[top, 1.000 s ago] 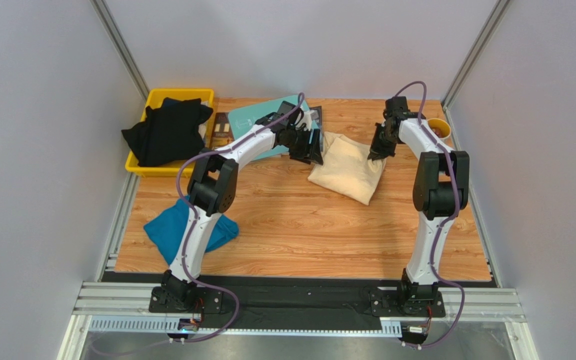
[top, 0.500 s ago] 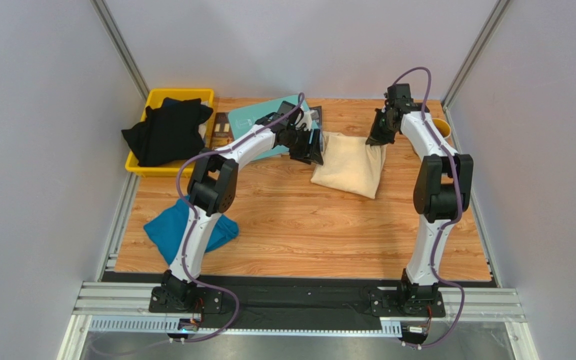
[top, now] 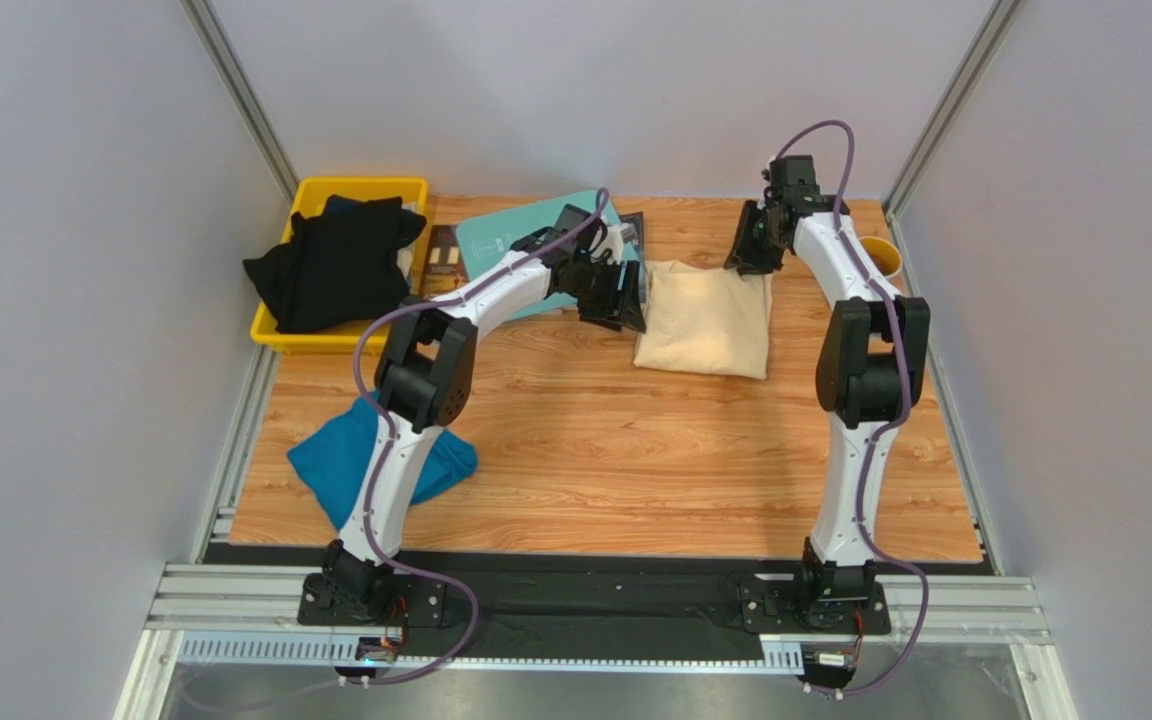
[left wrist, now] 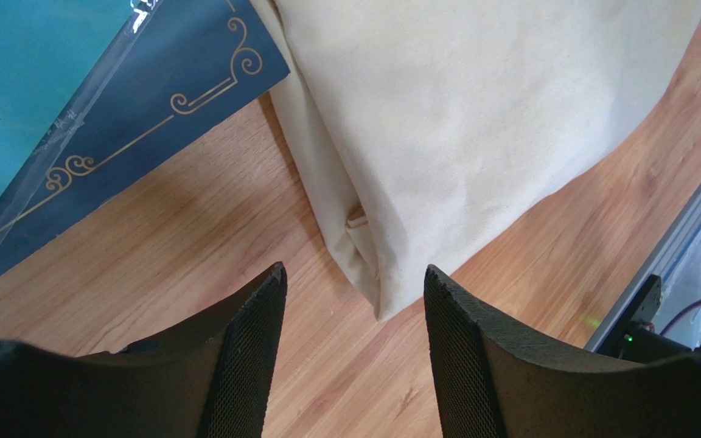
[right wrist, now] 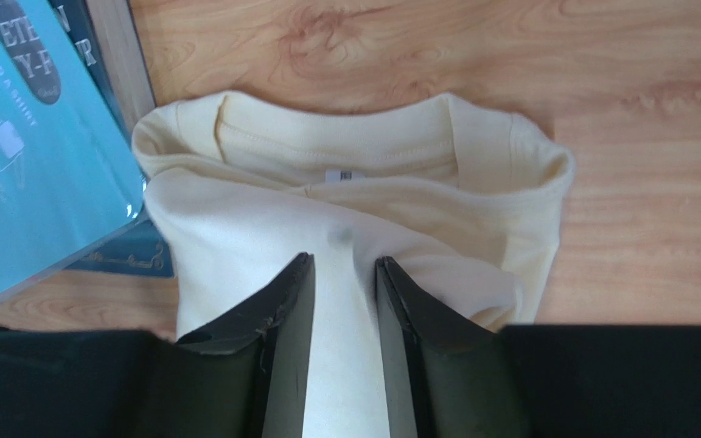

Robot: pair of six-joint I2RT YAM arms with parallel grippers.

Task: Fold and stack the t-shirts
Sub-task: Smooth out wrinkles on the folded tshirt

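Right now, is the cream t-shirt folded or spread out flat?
Folded. The cream t-shirt lies as a compact rectangle, and the left wrist view shows stacked layers along its edge.

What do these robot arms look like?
The left arm and right arm are slim white tubes with chunky black joints; a purple cable loops along each. The left pincer and right pincer each have two black, wedge-shaped, mesh-textured fingers.

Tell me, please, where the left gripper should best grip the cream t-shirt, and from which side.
On the cream t-shirt, probably the layered edge facing the teal board, near its corner, from above. The layers stack thick there, the open left gripper hovers just beside it, and the right gripper pinches cloth near the collar end.
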